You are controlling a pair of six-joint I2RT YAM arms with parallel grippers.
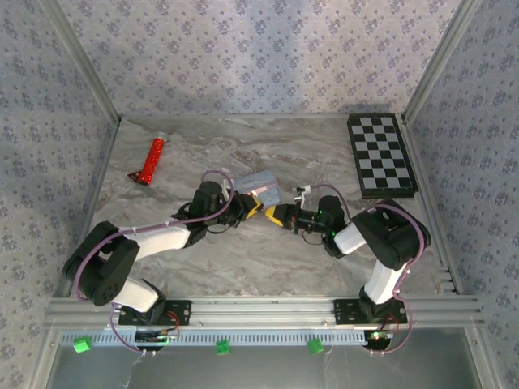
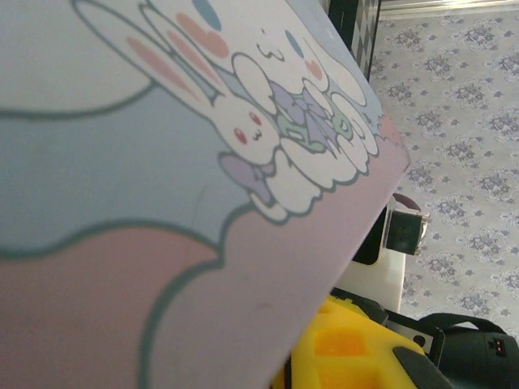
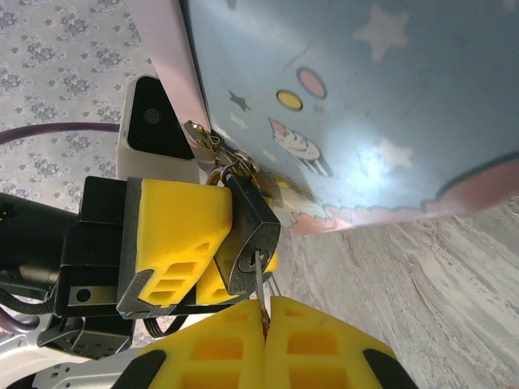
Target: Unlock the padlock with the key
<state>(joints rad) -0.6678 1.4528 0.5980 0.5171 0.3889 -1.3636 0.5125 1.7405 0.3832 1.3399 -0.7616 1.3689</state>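
Observation:
The small dark padlock (image 3: 251, 231) hangs from the hasp (image 3: 201, 138) of a pastel cartoon tin (image 3: 349, 97). My left gripper (image 3: 231, 243) is shut on the padlock, with a yellow finger on each side of its body. The right gripper (image 3: 263, 320) is shut on the key (image 3: 259, 284), whose thin blade enters the keyhole in the padlock's underside. From above, the left gripper (image 1: 250, 209) and right gripper (image 1: 276, 215) meet tip to tip just in front of the tin (image 1: 259, 188). In the left wrist view the tin's lid (image 2: 203, 162) is very close and hides the padlock.
A red tube (image 1: 150, 160) lies at the back left of the marble table (image 1: 243, 267). A checkerboard (image 1: 381, 154) sits at the back right. Patterned walls enclose the table on three sides.

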